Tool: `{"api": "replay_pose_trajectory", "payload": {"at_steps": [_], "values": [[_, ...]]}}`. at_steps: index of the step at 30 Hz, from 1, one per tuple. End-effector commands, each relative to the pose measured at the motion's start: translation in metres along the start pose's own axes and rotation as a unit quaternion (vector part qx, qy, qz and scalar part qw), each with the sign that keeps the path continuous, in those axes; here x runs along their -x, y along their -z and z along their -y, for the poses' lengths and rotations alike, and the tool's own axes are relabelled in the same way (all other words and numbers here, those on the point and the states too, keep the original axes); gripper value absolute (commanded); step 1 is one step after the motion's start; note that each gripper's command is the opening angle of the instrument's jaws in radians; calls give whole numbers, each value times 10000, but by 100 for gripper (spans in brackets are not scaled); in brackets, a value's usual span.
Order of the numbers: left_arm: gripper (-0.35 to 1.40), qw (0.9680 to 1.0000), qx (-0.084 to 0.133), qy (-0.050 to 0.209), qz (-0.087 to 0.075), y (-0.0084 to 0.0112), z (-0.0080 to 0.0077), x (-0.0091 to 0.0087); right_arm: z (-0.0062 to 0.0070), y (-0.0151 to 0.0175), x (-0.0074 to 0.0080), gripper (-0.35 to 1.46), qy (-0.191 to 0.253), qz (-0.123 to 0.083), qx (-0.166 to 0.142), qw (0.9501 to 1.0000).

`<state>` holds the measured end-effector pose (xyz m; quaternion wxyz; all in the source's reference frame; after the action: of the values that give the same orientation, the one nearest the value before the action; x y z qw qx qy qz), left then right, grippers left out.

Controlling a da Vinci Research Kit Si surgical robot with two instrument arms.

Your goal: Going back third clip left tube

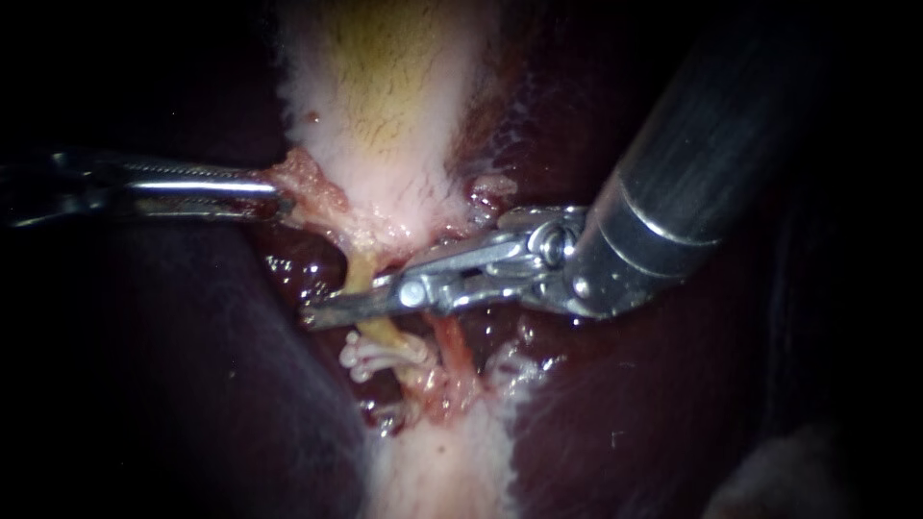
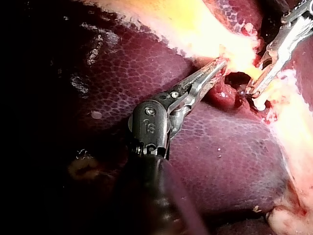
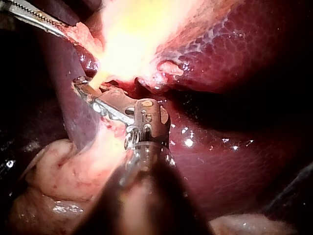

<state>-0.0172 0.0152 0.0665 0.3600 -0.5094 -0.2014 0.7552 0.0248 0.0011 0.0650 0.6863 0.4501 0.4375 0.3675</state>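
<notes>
**Endoscope view**
- Left instrument (image 1: 274,197): comes in from the left. Its jaws are closed on a fringe of tissue at the left edge of the gallbladder (image 1: 385,115), pulling it leftward.
- Right instrument (image 1: 332,308): comes in from the upper right. Its jaws are closed together, with no gap between them. They lie across the left tube (image 1: 361,272), squeezing it.
- Clips (image 1: 377,358): white, bunched on the left tube just nearer than the jaws. I cannot make out how many.
- Right tube (image 1: 450,348): reddish, just right of the clips.
- Step, in my judgement: I should back out straight along the shaft line with the jaws wide enough to clear the tube. Any lift or twist could drag on the clips.

**Left wrist view**
- Left instrument (image 2: 217,66): its toothed jaws are together on pale tissue, with the liver (image 2: 146,68) under and beside the shaft.
- The right instrument (image 2: 257,88) lies just ahead, with its tips near a white clip (image 2: 260,103).

**Right wrist view**
- Right instrument (image 3: 83,88): the yellowish tube (image 3: 98,78) sits at its tips.
- Room: liver (image 3: 234,54) lies close on both sides, so the only open lane is backward along the shaft.
</notes>
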Motion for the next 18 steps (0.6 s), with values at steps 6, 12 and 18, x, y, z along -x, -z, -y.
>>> {"api": "replay_pose_trajectory", "payload": {"at_steps": [6, 12, 18], "values": [[-35, 10000, 3, -3, 4, 1, 0, 0, 0, -6, 0, 28, 4, -148, -234, 9996], [-35, 10000, 7, -4, 4, 2, 0, 1, -4, -21, 7, 47, 50, -354, -445, 9984], [-35, 10000, 8, -4, 5, 3, 0, 1, -16, -27, 15, 48, 264, -353, -419, 9982]]}}
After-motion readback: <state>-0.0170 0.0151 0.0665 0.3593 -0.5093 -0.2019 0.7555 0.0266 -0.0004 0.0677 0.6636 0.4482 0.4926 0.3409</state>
